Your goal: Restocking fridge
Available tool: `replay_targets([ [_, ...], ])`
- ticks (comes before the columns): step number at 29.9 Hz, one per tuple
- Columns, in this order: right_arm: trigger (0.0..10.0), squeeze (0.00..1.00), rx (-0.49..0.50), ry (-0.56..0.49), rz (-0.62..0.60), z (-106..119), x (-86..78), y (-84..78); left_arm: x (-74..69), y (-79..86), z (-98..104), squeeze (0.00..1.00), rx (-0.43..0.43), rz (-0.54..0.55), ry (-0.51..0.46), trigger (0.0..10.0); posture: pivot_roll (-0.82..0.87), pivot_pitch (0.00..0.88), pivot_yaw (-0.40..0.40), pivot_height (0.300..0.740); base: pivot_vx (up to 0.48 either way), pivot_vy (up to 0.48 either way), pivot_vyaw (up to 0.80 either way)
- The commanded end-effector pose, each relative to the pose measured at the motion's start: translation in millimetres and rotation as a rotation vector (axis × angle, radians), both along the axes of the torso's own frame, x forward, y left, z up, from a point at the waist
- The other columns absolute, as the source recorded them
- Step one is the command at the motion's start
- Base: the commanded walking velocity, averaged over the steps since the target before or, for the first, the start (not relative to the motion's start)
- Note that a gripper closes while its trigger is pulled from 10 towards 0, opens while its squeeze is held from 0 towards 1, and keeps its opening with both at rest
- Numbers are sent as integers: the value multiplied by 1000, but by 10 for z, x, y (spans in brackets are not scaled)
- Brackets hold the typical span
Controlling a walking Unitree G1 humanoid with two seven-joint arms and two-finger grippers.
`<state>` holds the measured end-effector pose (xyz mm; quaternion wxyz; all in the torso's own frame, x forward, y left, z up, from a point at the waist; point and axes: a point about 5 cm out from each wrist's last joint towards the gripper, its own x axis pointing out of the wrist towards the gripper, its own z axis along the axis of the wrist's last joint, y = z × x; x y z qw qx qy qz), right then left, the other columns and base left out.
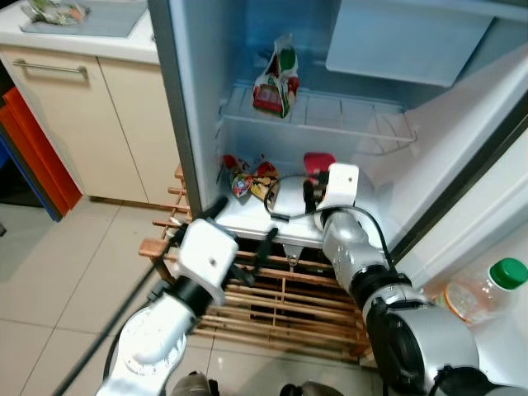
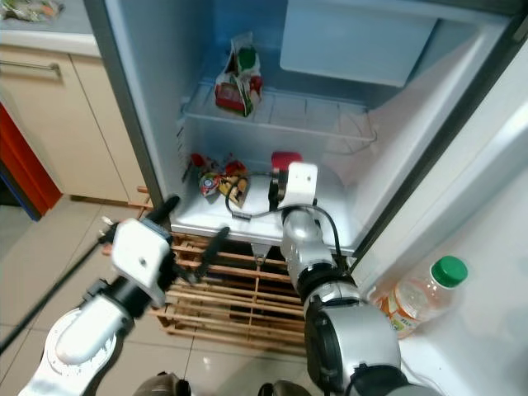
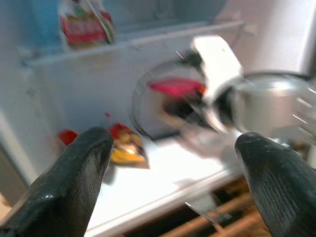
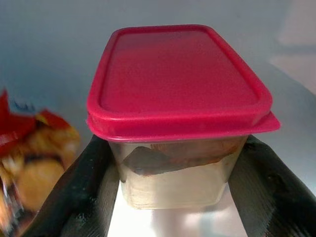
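Right gripper (image 4: 173, 177) clamps container (image 4: 177, 133) by its clear sides, under the lid (image 4: 177, 81); rigid, probably slippery; left gripper (image 3: 168, 173) open, empty.

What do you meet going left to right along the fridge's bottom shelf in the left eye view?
Colourful snack bags → red-lidded container held in the right tool → fridge side wall.

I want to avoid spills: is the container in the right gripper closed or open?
Closed. The red lid sits flat over the clear container's rim all around, held level between the right gripper fingers.
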<state>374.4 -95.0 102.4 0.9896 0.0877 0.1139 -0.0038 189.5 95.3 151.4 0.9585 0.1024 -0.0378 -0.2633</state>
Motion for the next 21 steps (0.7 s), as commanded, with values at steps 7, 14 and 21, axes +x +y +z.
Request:
replay_targets([
  [7, 0, 0, 67, 14, 85, 106, 37, 274, -84, 64, 61, 0, 22, 61, -3, 10000, 243, 175, -106, 740, 0, 0, 0],
  [14, 10000, 1000, 98, 75, 119, -45, -68, 422, -145, 67, 71, 0, 35, 79, 6, 10000, 250, 193, -115, 740, 0, 0, 0],
  [21, 10000, 1000, 155, 48, 125, 24, -49, 484, -114, 71, 86, 0, 52, 70, -3, 10000, 239, 184, -107, 740, 0, 0, 0],
])
